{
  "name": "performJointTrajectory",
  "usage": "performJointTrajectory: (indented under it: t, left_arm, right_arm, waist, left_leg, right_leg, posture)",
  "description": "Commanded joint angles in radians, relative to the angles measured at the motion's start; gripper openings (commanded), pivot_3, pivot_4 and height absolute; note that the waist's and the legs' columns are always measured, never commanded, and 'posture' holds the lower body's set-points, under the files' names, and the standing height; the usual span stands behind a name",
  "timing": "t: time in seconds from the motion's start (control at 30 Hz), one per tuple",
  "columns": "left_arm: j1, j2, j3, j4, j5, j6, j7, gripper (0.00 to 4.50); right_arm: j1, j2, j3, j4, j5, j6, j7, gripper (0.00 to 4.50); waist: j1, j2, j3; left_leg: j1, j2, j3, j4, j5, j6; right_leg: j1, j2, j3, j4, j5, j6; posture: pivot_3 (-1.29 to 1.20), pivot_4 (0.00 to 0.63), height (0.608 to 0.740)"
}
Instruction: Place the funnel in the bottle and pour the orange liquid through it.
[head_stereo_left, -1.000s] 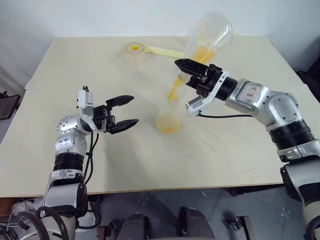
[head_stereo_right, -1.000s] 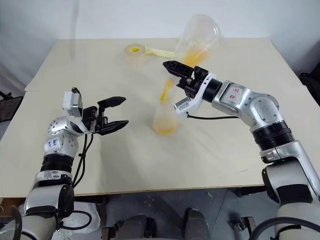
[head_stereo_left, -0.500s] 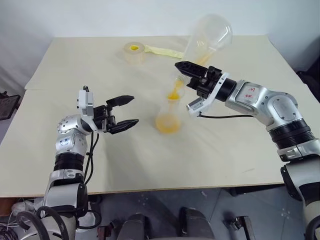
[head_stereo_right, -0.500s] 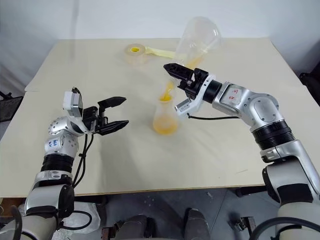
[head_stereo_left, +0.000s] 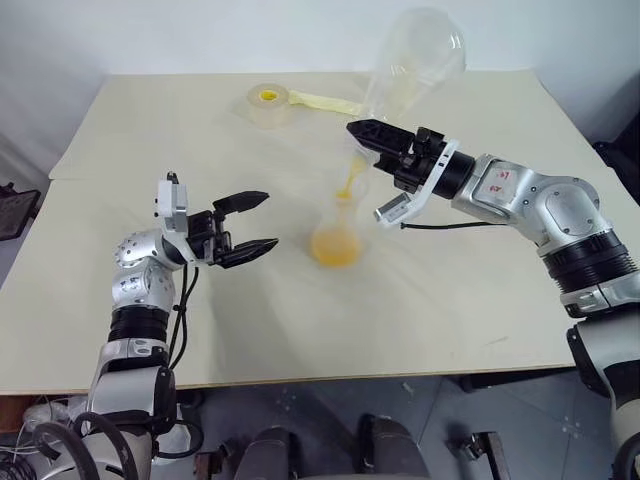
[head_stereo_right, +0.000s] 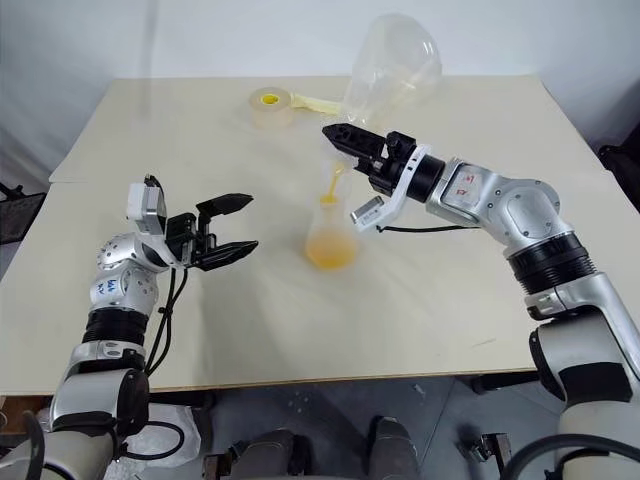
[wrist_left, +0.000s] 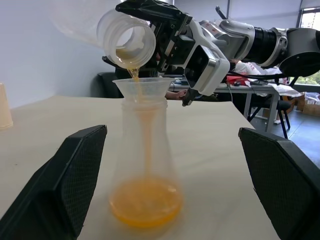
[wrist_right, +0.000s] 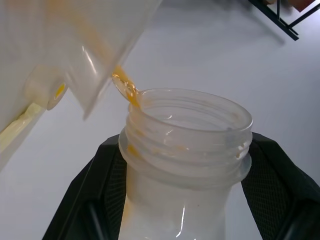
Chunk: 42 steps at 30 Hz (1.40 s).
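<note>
1. My right tool (head_stereo_left: 372, 135), just right of centre in the head views, is closed around the neck of an upturned clear flask (head_stereo_left: 412, 62). The flask's wide base points to the upper right of the frame and its mouth angles down and left.

2. The receiving bottle (head_stereo_left: 337, 235) stands upright on the counter (head_stereo_left: 450, 300) at mid-frame, with the funnel (wrist_left: 140, 89) seated in its neck. The funnel's wide rim faces up and its spout hangs down inside.

3. The relation that matters is that the flask's mouth sits directly above the funnel and a little to its upper right, not touching it. A thin stream of orange liquid (wrist_left: 145, 202) falls from the lip into the funnel, and a pool has collected at the bottle's bottom.

4. The flask's long axis runs from upper right down to lower left. I judge that tipping it further must keep the lip over the funnel's rim, or the stream will miss.

5. Little liquid seems left in the flask, so I take the pour to be near its end.

6. My left tool (head_stereo_left: 249, 222) hovers open at the left of the frame, beside the bottle and gripping nothing. It is the nearer one to steady the bottle if it wobbles.

7. A tape roll (head_stereo_left: 267, 103) lies at the counter's upper middle, well apart.
</note>
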Motion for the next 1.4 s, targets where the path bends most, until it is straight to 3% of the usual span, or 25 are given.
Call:
performJointTrajectory:
  t: [0.03, 0.7, 0.87, 1.07, 1.2, 1.4]
  left_arm:
    - [-0.007, 0.0, 0.006, -0.02, -0.007, -0.011, -0.002, 4.5]
    - [-0.019, -0.002, 0.005, -0.001, -0.003, -0.015, -0.006, 4.5]
    - [-0.019, 0.002, 0.001, 0.001, 0.013, -0.011, 0.026, 4.5]
    - [-0.018, 0.008, 0.001, -0.006, 0.026, -0.001, 0.06, 4.5]
    - [-0.025, 0.016, 0.005, -0.006, 0.014, 0.026, 0.062, 4.5]
    - [-0.031, 0.034, -0.011, -0.016, 0.031, 0.075, 0.077, 4.5]
  right_arm:
    - [-0.033, -0.024, -0.014, -0.023, -0.001, 0.007, -0.035, 2.77]
    - [-0.032, -0.023, -0.021, -0.025, -0.002, 0.013, -0.054, 2.77]
    - [0.047, 0.039, -0.123, -0.001, 0.34, 0.031, 0.146, 2.77]
    - [0.187, 0.107, -0.259, -0.117, 0.717, 0.18, 0.396, 2.77]
    - [0.331, 0.218, -0.494, -0.28, 1.116, 0.622, 0.545, 2.77]
    - [0.411, 0.278, -0.705, -0.357, 1.36, 0.888, 0.548, 2.77]
  waist:
    - [0.0, 0.0, 0.0]
    - [0.0, 0.0, 0.0]
    - [-0.001, 0.0, 0.0]
    - [0.002, 0.0, 0.0]
    - [0.005, -0.001, 0.0]
    - [0.006, -0.001, 0.0]
  left_leg:
    - [0.0, 0.0, 0.0, 0.0, 0.0, 0.0]
    - [0.0, 0.0, 0.0, 0.0, 0.0, 0.0]
    - [0.0, 0.0, 0.0, 0.0, 0.0, 0.0]
    - [0.0, 0.0, 0.0, 0.0, 0.0, 0.0]
    - [0.0, 0.001, -0.003, 0.001, 0.0, 0.0]
    - [0.0, -0.001, -0.004, 0.001, 0.0, 0.0]
  right_leg:
    - [0.0, 0.0, 0.0, 0.0, 0.0, 0.0]
    - [0.0, 0.0, 0.0, 0.0, 0.0, 0.0]
    - [0.0, 0.0, 0.0, 0.0, 0.0, 0.0]
    - [0.001, 0.0, -0.001, 0.0, 0.0, 0.0]
    - [0.001, 0.0, -0.002, 0.001, 0.0, 0.0]
    - [0.002, 0.0, -0.001, 0.001, 0.0, 0.0]
  posture:
    - [0.0, 0.15, 0.74]
    - [0.0, 0.15, 0.74]
    - [0.0, 0.15, 0.74]
    - [0.0, 0.15, 0.74]
    - [0.0, 0.15, 0.74]
    - [0.0, 0.15, 0.74]
